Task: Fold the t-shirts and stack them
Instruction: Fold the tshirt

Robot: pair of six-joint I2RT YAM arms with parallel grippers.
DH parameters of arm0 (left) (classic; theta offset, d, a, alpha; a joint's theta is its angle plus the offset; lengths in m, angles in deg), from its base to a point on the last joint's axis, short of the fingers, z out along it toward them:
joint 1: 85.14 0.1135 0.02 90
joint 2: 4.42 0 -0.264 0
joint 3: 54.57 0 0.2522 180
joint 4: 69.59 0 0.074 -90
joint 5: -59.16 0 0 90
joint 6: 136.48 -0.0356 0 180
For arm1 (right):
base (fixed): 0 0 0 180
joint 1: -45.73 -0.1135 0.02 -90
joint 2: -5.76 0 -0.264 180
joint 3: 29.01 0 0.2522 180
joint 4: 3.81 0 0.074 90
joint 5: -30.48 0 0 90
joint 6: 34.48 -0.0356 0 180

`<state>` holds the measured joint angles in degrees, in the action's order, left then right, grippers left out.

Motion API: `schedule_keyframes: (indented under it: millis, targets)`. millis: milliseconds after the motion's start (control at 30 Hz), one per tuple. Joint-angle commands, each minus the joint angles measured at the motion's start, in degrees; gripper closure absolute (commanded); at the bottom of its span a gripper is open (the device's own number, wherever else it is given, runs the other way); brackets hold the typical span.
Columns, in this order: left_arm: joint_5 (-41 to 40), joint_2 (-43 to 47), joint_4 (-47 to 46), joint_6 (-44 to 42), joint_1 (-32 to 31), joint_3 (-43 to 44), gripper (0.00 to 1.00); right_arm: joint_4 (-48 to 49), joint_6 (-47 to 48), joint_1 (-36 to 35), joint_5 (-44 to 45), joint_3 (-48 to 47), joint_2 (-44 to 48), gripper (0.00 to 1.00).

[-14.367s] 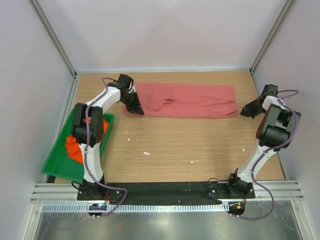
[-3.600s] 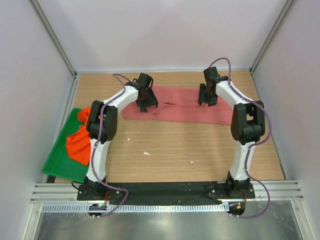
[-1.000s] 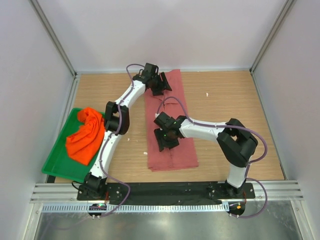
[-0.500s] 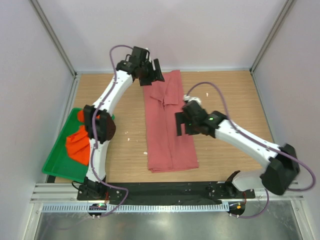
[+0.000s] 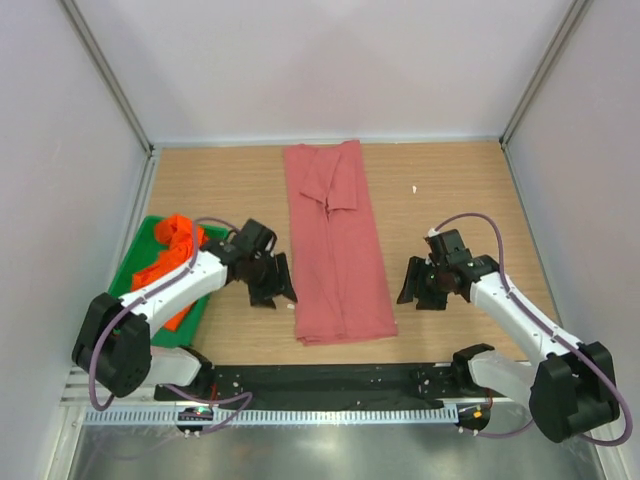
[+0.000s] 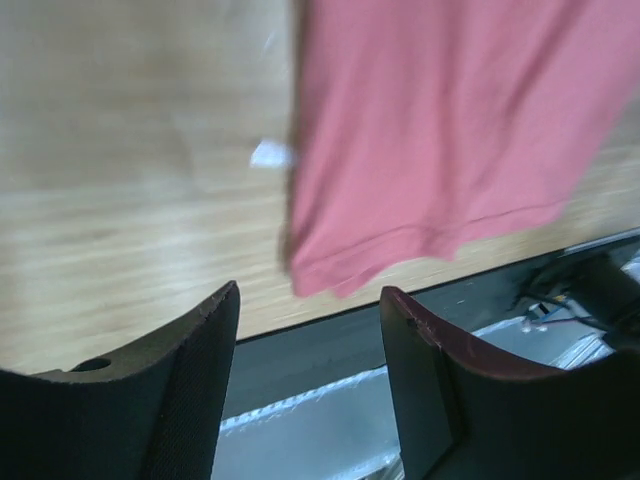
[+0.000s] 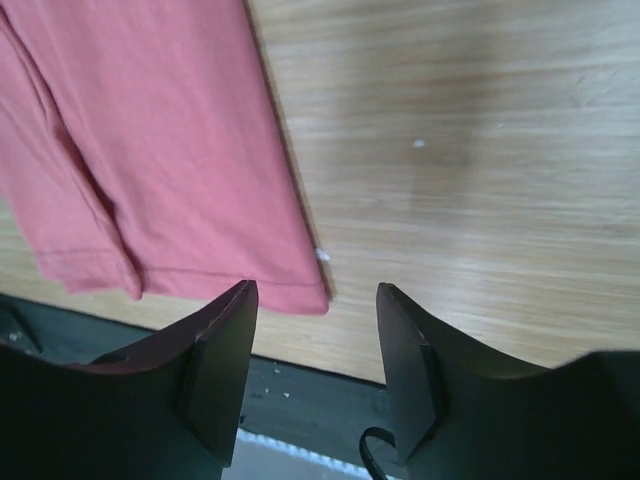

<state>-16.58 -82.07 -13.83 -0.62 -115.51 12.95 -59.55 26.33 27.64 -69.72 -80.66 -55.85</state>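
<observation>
A rose-pink t-shirt [image 5: 335, 245] lies folded into a long narrow strip down the middle of the table, its near hem [image 6: 400, 245] [image 7: 200, 285] by the front edge. An orange t-shirt [image 5: 165, 262] is bunched in the green tray [image 5: 130, 335] at the left. My left gripper [image 5: 272, 285] [image 6: 310, 370] hovers just left of the strip's near end, jaws open and empty. On the other side, my right gripper [image 5: 415, 285] [image 7: 315, 370] sits a little to the right of the strip's near corner, also open with nothing in it.
Small white flecks [image 5: 414, 187] lie on the wooden table [image 5: 460, 200]. A black base rail [image 5: 330, 380] runs along the near edge. Grey walls and metal posts enclose the back and sides.
Both arms have pulled back from the far part of the shirt to its near end, one on each side. The pink shirt lies still, let go. The right gripper is narrower than half a second ago.
</observation>
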Motion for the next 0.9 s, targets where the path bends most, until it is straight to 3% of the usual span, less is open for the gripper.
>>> schedule_keyframes:
  millis: [0,233,433,867]
  targets:
    - [2.09,7.32,-8.06,11.68,-4.07,-9.53,0.4,2.69,-1.91,0.68,-9.5,1.15,2.02,0.43]
    - [0.07,10.85,-10.36,20.48,-8.47,-16.84,0.38,6.11,-5.79,0.77,-15.38,7.38,-3.62,0.44]
    - [-2.13,9.45,-12.37,24.53,-11.73,-20.17,0.37,6.82,-6.76,0.77,-10.81,10.2,1.05,0.45]
    - [-4.15,4.97,-17.39,30.33,-14.36,-23.88,0.43,9.9,-6.67,0.6,-11.08,10.64,-3.52,0.48]
